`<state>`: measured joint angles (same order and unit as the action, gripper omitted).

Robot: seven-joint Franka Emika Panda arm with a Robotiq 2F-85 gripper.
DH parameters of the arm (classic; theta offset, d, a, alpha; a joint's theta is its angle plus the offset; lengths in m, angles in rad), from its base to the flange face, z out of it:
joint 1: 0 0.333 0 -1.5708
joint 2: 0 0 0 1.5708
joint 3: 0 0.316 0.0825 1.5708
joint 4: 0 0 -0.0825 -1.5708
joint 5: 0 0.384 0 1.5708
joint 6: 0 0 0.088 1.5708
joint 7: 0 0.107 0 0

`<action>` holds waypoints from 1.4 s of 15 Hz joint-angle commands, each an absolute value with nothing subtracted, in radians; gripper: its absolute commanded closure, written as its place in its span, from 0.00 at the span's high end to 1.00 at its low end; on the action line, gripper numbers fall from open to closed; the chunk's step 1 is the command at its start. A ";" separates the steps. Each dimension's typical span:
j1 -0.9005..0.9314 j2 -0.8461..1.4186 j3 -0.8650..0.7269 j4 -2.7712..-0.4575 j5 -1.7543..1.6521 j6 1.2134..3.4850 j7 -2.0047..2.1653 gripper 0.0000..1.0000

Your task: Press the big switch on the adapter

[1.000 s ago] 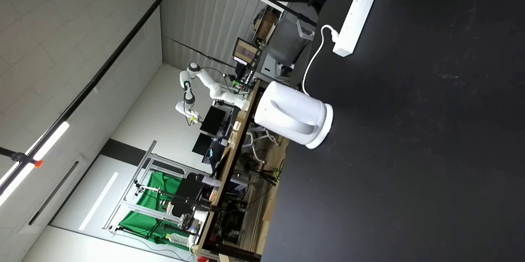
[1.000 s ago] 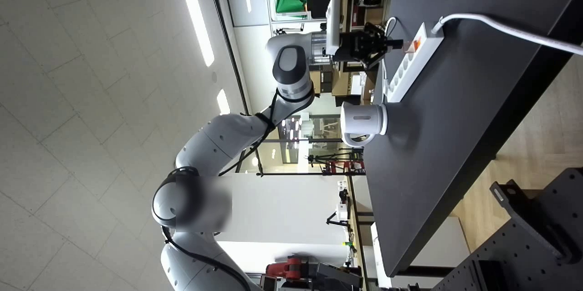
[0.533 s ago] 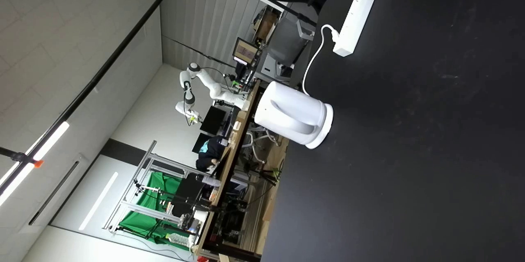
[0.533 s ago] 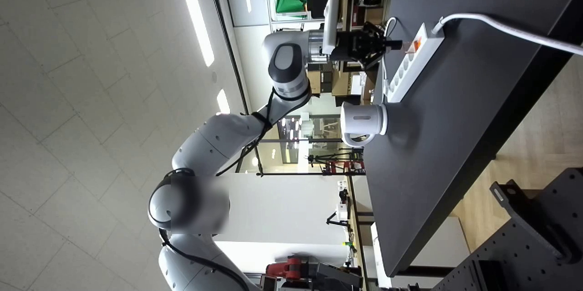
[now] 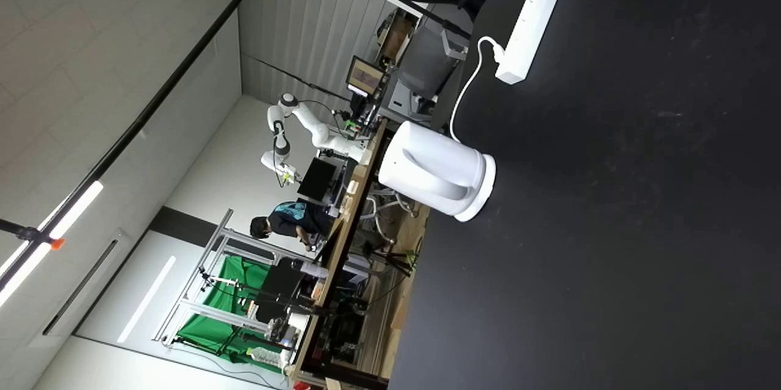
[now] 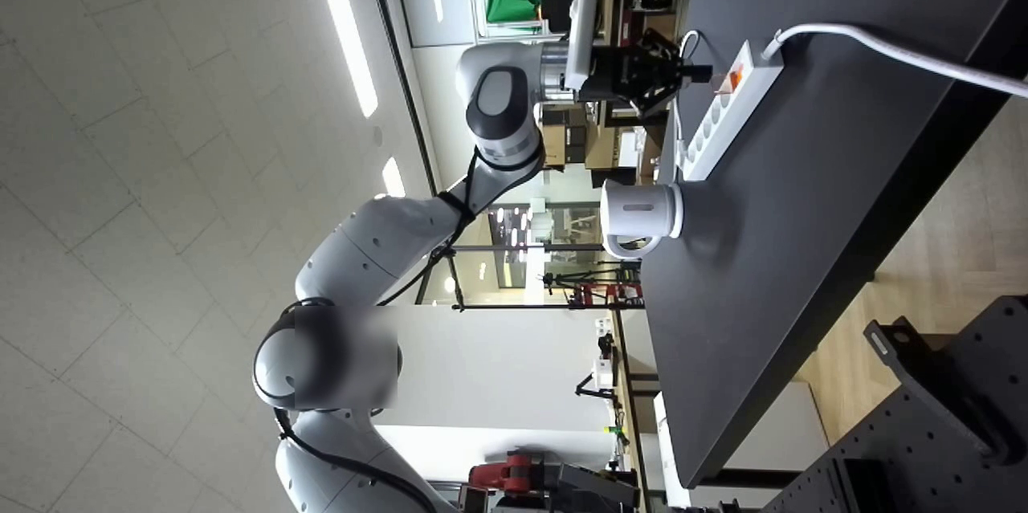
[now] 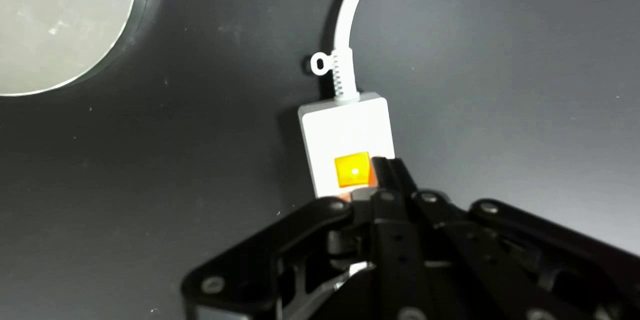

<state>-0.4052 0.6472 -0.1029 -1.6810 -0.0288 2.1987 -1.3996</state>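
Guessing that big switch [image 7: 352,170] feels stiff and the light adapter [image 6: 727,124] under it, cable [image 6: 891,53] crossing the tabletop edge [image 6: 862,256], could skid, so push mid-rocker; gripper [image 7: 390,162] hangs just above, pressed together.

Dark table [image 6: 771,256]: adapter [image 6: 731,116], jug [image 6: 639,209] (upright).

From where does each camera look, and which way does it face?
An exterior view: beside the arm, tipped sideways, facing the table; arm and fingers show.
An exterior view: apparently by the table, also tipped, facing the white jug; of the arm, at most unclear scraps.
Wrist view: behind the fingers, which show low, facing down on the big switch.
Both exterior views share the white jug and adapter.
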 commanded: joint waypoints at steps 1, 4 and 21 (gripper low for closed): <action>-0.431 0.651 -0.097 -1.677 -0.006 2.183 -1.414 0.00; -0.452 0.654 -0.082 -1.682 0.022 2.220 -1.441 0.00; -0.471 0.685 -0.059 -1.672 0.095 2.267 -1.554 0.00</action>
